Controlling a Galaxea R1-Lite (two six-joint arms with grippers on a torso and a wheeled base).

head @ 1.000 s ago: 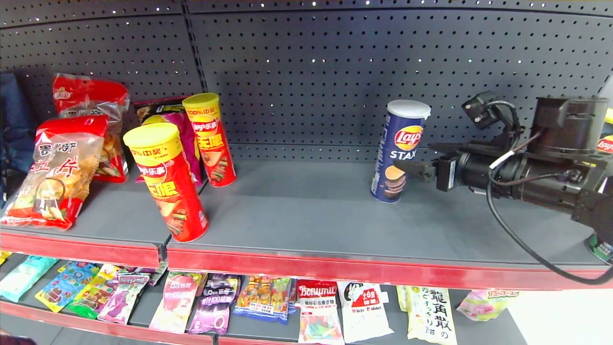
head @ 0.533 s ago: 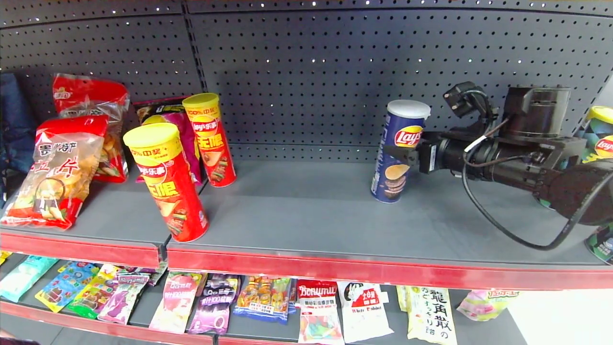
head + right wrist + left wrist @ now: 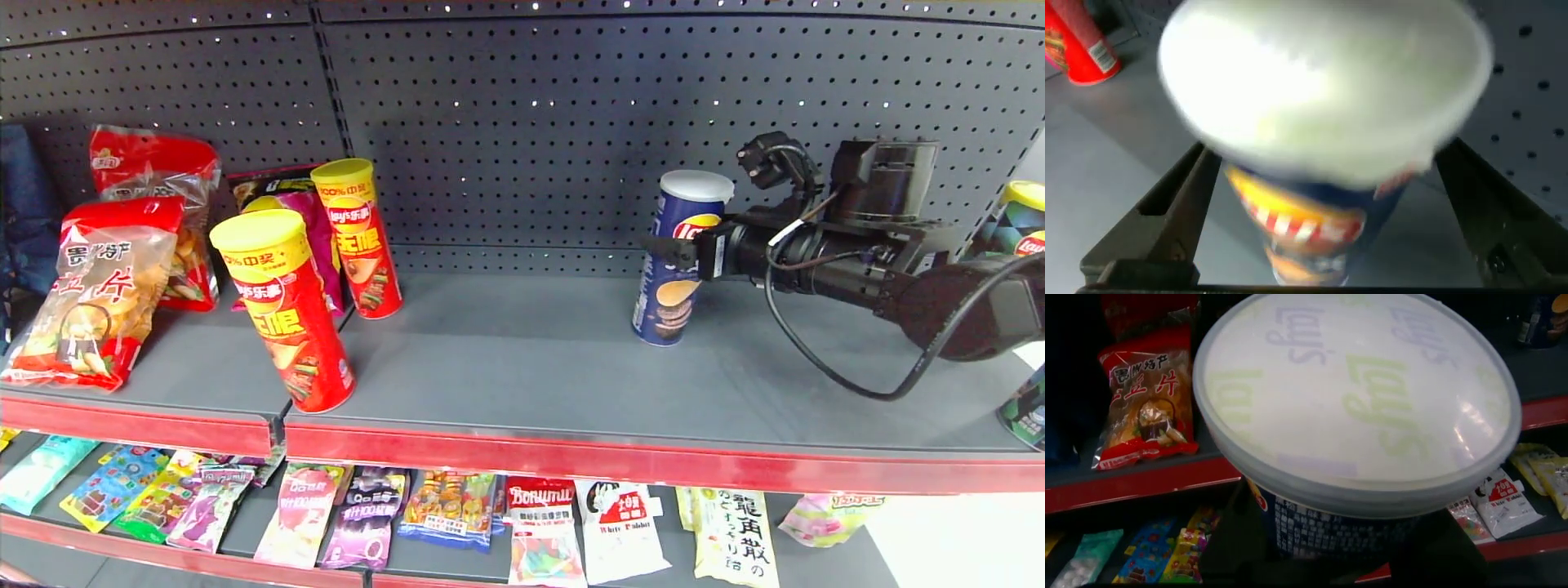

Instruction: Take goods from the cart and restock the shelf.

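**Head view:** The blue can [image 3: 663, 306] is seen upright on the upper shelf [image 3: 522, 384], right of centre, w/ its white lid on, so the contents are hidden. The right gripper [image 3: 679, 247] is held level at the can's upper body, w/ its arm stretched in from the R side. A broad stretch of open deck is left btwn this can and two others. The front red can [image 3: 286, 318] is stood near the red front lip [image 3: 571, 457], and the rear red can [image 3: 359, 237] nearer the pegboard [image 3: 531, 122]. Red snack bags [image 3: 90, 294] and a purple bag [image 3: 286, 200] are crowded at the far L. A green can [image 3: 1020, 216] is cut off by the R edge, behind the arm. Sachets [image 3: 457, 506] are laid in a row on the lower shelf [image 3: 824, 563].

**Left wrist view:** A second blue can [image 3: 1355, 416] is viewed from above its sealed lid. It is held in the air in front of the shelving. The left gripper [image 3: 1335, 559] is closed on its body, w/ dark fingers [image 3: 1237, 547] pressed in low on both sides. A red bag and the red lip are seen behind it.

**Right wrist view:** The fingers [image 3: 1159, 220] are spread, one each side of the blue can. A gap is visible on both sides, so the can is straddled but not clamped. Bare deck is seen beside it — as far as a red can.
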